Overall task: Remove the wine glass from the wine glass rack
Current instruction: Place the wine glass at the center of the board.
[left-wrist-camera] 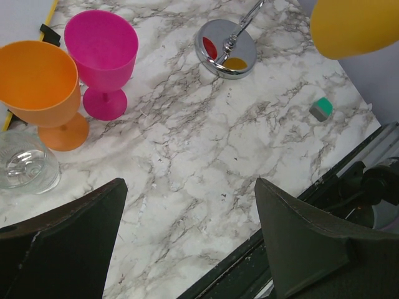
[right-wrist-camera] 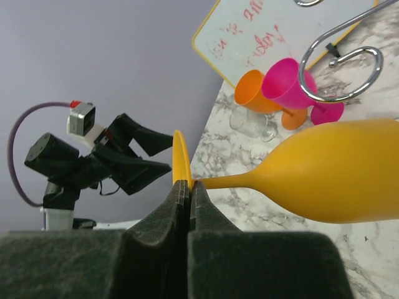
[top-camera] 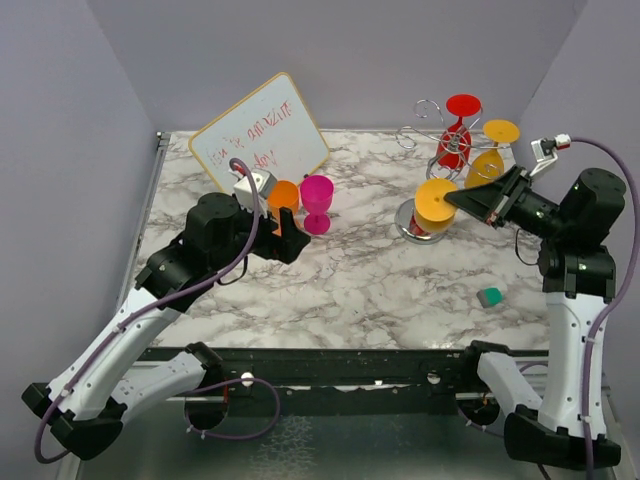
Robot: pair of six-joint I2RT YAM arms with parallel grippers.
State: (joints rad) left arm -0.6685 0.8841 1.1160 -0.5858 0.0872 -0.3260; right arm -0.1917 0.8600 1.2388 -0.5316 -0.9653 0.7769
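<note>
Your right tool (right-wrist-camera: 188,182) is clenching the yellow glass (right-wrist-camera: 336,174) by its stem, right where the stem is meeting the foot. The glass is hanging upside down, foot up and bowl down. It is sitting at the tool's tips, above the round base of the rack (left-wrist-camera: 218,32) and close beside the post. One scroll arm is showing in the right wrist view, standing apart from the bowl. You cannot tell from these views whether the foot is resting on any arm. A red glass (top-camera: 455,140) and a spare yellow glass (top-camera: 487,165) are hanging upside down on the rack's far side. A green block (top-camera: 489,297) is lying on the worktop (top-camera: 380,280) near your right arm.

Your left tool (left-wrist-camera: 190,243) is standing wide open and holding nothing, hovering above the worktop well apart from the rack. Just beyond it an orange glass (left-wrist-camera: 40,87) and a pink glass (left-wrist-camera: 101,53) are standing upright side by side. A clear glass (left-wrist-camera: 28,165) is sitting next to the orange one, in front of the whiteboard (top-camera: 260,135).
</note>
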